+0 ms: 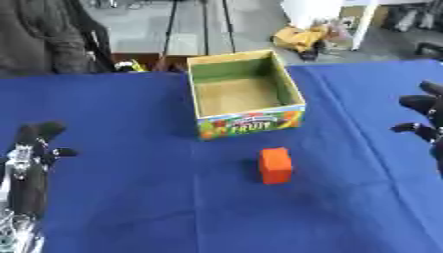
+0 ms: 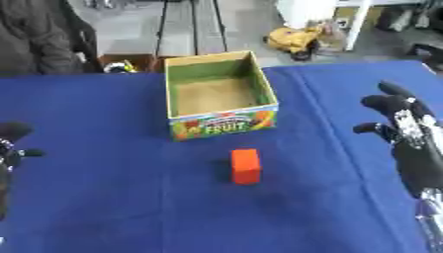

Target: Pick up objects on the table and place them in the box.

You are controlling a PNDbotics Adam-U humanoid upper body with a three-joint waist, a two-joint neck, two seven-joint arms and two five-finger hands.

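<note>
Orange block (image 1: 276, 165) (upright) sits near box (image 1: 245, 95).

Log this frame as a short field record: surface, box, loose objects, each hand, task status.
surface: table with blue cloth
box: open cardboard box, "FRUIT" on its front, nothing visible inside
loose objects: one orange block on the cloth, in front of the box, apart from it
left hand: left hand at the left edge, open, holding nothing
right hand: right hand at the right edge, open, holding nothing
task status: block not yet picked up
</note>
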